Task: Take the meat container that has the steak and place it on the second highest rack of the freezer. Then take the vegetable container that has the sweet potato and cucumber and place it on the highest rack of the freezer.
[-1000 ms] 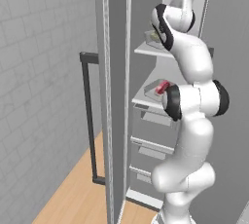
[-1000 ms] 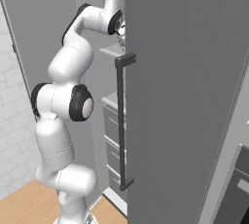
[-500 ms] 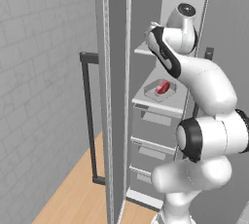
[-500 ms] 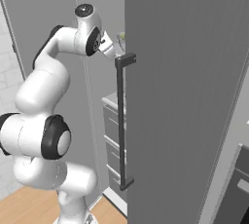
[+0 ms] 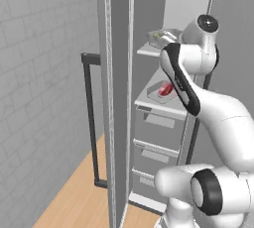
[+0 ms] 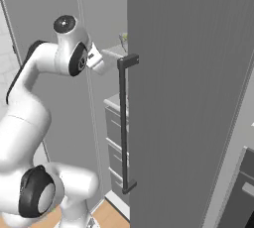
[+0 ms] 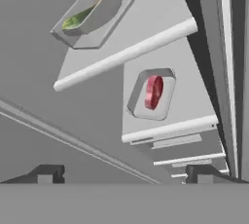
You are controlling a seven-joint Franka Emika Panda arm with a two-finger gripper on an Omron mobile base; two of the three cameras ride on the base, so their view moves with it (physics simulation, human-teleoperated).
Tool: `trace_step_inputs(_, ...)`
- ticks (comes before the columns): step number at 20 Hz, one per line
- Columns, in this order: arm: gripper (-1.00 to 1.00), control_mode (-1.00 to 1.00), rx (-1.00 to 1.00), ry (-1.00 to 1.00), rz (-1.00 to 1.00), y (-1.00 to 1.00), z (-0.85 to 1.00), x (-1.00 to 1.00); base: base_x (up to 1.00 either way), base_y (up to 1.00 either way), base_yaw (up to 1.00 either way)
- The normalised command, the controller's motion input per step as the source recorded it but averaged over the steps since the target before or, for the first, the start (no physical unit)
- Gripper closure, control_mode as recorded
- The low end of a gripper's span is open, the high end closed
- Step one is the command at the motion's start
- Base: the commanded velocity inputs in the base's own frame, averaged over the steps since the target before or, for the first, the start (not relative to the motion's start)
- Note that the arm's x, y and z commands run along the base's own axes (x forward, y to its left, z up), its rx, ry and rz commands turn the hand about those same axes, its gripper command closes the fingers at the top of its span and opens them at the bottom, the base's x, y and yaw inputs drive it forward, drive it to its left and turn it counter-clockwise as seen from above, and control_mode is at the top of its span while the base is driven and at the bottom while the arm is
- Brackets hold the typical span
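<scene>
The freezer (image 5: pixel 173 4) stands open. On its highest rack (image 7: pixel 146 38) sits the vegetable container (image 7: pixel 92 11), also seen as the vegetable container (image 5: pixel 161 36), with the yellow-green cucumber (image 7: pixel 77 21) and a thin orange edge of the sweet potato (image 7: pixel 99 4) inside. One rack lower (image 7: pixel 194 101) rests the meat container (image 7: pixel 151 94), the same meat container (image 5: pixel 163 92), holding the red steak (image 7: pixel 153 91). My gripper (image 7: pixel 124 177) is open and empty, held back outside the shelves and apart from both containers.
The freezer door (image 5: pixel 116 98) stands edge-on at the left with its dark bar handle (image 5: pixel 91 118). Grey drawers (image 5: pixel 158 128) stack below the racks. A second tall door (image 6: pixel 188 98) with a bar handle (image 6: pixel 122 123) closes off the right side.
My arm has folded back and the hand has drawn away from the top rack, jaws still wide. Both containers stay where they were on their racks.
</scene>
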Motion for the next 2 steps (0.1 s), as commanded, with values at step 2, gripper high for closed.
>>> trace_step_inputs(2, -1.00, -1.00, 0.00, 0.00, 0.00, 0.00, 0.38, -1.00, 0.00, 0.00, 0.00)
